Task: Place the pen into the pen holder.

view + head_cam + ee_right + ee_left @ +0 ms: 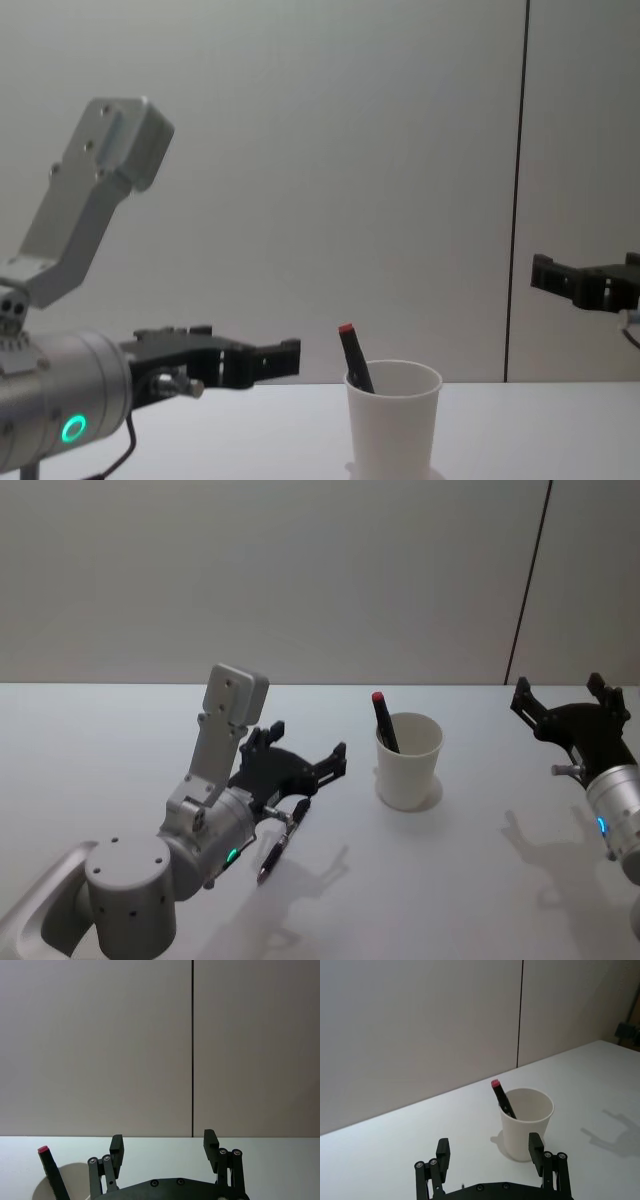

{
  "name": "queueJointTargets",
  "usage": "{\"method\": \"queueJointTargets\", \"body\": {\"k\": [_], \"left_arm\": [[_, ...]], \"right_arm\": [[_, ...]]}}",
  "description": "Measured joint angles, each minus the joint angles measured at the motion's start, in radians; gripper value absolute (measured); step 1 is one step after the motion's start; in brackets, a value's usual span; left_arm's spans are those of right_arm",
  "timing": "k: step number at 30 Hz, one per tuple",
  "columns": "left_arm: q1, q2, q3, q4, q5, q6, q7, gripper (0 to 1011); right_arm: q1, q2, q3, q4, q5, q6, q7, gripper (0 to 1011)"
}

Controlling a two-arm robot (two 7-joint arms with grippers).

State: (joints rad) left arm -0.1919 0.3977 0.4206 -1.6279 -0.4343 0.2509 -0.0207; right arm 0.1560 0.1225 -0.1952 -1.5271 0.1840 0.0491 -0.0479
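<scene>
Below the left gripper (305, 748), jaws wide and empty, a dark pen (278, 848) lies on the bench (480, 880) near the pen holder (408, 772). It looks light, stiff and slick, so pinch mid-barrel. Right gripper (558, 690) idles far right, jaws open.

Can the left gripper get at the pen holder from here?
Probably yes: the left gripper, open, faces the pen holder across bare table, nothing between them. The right gripper hangs aside.

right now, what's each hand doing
left hand: open, holding nothing
right hand: open, holding nothing
</scene>
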Motion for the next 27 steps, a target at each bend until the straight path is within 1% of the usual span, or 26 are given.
{"method": "queueJointTargets", "body": {"k": [6,9,12,21,26,27], "left_arm": [[0.011,-0.001,-0.003,0.008,-0.037,0.038,0.02,1003],[0.014,-0.002,-0.004,0.01,-0.047,0.055,0.028,1003],[0.017,-0.002,-0.005,0.012,-0.058,0.087,0.043,1003],[0.018,-0.003,-0.006,0.018,-0.058,0.175,0.064,1003],[0.017,-0.004,-0.005,0.025,-0.047,0.217,0.066,1003],[0.017,-0.004,-0.005,0.025,-0.047,0.217,0.066,1003]], "right_arm": [[-0.001,0.0,0.0,-0.001,0.0,0.001,0.0,1001],[-0.001,0.0,0.0,-0.001,0.0,0.001,0.0,1002],[-0.001,0.0,0.0,-0.001,0.0,0.001,0.0,1001],[-0.001,0.0,0.0,-0.001,0.0,0.001,0.0,1002],[-0.001,0.0,0.0,-0.001,0.0,0.001,0.0,1002],[-0.001,0.0,0.0,-0.001,0.0,0.001,0.0,1002]]}}
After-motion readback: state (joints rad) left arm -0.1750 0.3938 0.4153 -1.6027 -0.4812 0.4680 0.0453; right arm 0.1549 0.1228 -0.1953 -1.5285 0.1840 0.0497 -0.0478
